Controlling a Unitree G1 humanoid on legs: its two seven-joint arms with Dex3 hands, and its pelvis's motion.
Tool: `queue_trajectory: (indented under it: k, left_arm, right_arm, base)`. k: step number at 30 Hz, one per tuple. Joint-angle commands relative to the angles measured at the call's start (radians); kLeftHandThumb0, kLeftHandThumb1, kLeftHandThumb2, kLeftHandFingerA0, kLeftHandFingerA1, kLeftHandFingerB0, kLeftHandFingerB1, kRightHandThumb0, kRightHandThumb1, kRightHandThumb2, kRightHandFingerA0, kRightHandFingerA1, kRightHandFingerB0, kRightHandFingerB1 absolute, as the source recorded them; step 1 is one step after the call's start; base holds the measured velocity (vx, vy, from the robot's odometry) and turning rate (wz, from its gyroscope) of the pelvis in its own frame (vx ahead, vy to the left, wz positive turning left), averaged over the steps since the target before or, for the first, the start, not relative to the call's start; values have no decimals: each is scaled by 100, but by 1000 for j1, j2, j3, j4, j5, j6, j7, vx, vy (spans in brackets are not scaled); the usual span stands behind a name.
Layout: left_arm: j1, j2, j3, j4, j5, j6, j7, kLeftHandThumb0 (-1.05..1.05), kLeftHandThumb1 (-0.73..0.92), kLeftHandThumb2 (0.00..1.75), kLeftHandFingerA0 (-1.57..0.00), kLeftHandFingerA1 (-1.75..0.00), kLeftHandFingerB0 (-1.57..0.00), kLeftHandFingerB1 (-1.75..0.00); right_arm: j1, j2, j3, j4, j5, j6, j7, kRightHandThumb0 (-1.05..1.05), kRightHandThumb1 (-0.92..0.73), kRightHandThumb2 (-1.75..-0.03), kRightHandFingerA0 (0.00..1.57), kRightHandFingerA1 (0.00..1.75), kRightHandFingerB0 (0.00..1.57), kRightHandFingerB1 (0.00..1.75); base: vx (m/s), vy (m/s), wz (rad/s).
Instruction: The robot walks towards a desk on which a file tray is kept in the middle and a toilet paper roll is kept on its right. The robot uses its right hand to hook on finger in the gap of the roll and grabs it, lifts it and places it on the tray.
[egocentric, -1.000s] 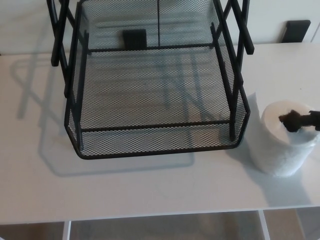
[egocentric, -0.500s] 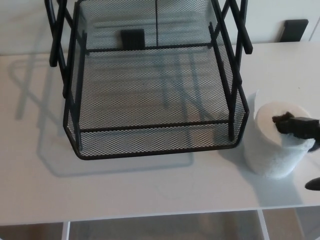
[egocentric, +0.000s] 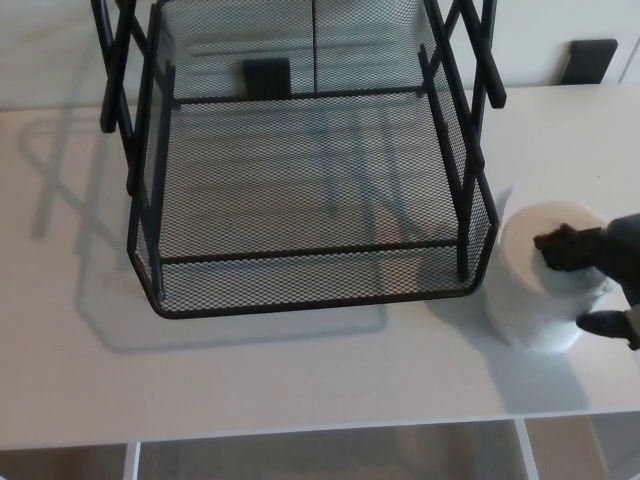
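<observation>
Right hand comes in from the right edge, with one black finger poked into the hole on top of the toilet paper roll. Another finger sits low by the roll's near right side, so the hand seems to be grasping the roll. The left hand is not to be seen.

The roll stands upright on the white desk, just to the right of the black mesh file tray, close to its near right corner.

Things could go wrong now. The roll is soft, and only one finger is hooked inside. If the hand lifts fast, the roll might slip off the finger and drop. It might also swing and bump the tray's right wall or the black posts above it, since they are so near. A loose paper end might catch on the mesh too.
</observation>
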Motion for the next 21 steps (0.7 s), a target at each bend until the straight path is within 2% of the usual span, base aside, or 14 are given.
queue_trajectory:
  k: [1, 7, 8, 11, 13, 15, 17, 19, 21]
  left_arm:
    - [-14, 22, -17, 33, 28, -60, 43, -85, 87, 66, -46, -46, -30, -34]
    - [-12, 27, -27, 23, 33, -58, 24, -87, 89, 67, -43, -48, -27, -34]
    - [-10, 25, -25, 25, 31, -61, 28, -86, 88, 67, -44, -48, -28, -34]
    - [-13, 25, -19, 30, 23, -51, 25, -86, 87, 66, -43, -46, -28, -34]
    - [-12, 20, -10, 33, 13, -46, 29, -86, 86, 66, -43, -47, -29, -34]
    - [-11, 20, -4, 31, 6, -46, 21, -86, 87, 66, -42, -48, -28, -34]
    - [-9, 21, -11, 31, 14, -53, 28, -85, 89, 67, -44, -48, -30, -35]
    - [-5, 22, -20, 31, 22, -58, 32, -85, 88, 67, -42, -47, -29, -35]
    - [1, 23, -14, 36, 15, -64, 25, -85, 87, 66, -41, -46, -28, -35]
  right_arm:
    - [14, 79, 93, 132, -242, -141, -402, -16, -55, -71, 97, 145, 94, 72]
    - [9, 79, 91, 156, -254, -163, -485, -17, -54, -70, 99, 146, 97, 73]
    - [12, 82, 85, 159, -245, -162, -487, -14, -52, -82, 100, 141, 96, 76]
    - [20, 76, 68, 155, -238, -169, -508, -17, -54, -78, 100, 141, 96, 74]
    - [25, 55, 41, 144, -214, -184, -497, -23, -56, -69, 95, 150, 95, 73]
    - [23, 26, 0, 109, -197, -181, -475, -21, -59, -73, 97, 147, 96, 73]
    - [7, -5, -67, 82, -164, -162, -451, -19, -63, -63, 92, 150, 95, 64]
    - [-24, -30, -123, 89, -130, -168, -427, -17, -63, -64, 93, 149, 95, 63]
    - [-59, -46, -187, 94, -84, -160, -386, -17, -64, -63, 88, 156, 95, 61]
  base:
    - [0, 0, 0]
    - [0, 0, 0]
    - [0, 0, 0]
    - [0, 0, 0]
    - [0, 0, 0]
    - [0, 0, 0]
    - [0, 0, 0]
    - [0, 0, 0]
    - [0, 0, 0]
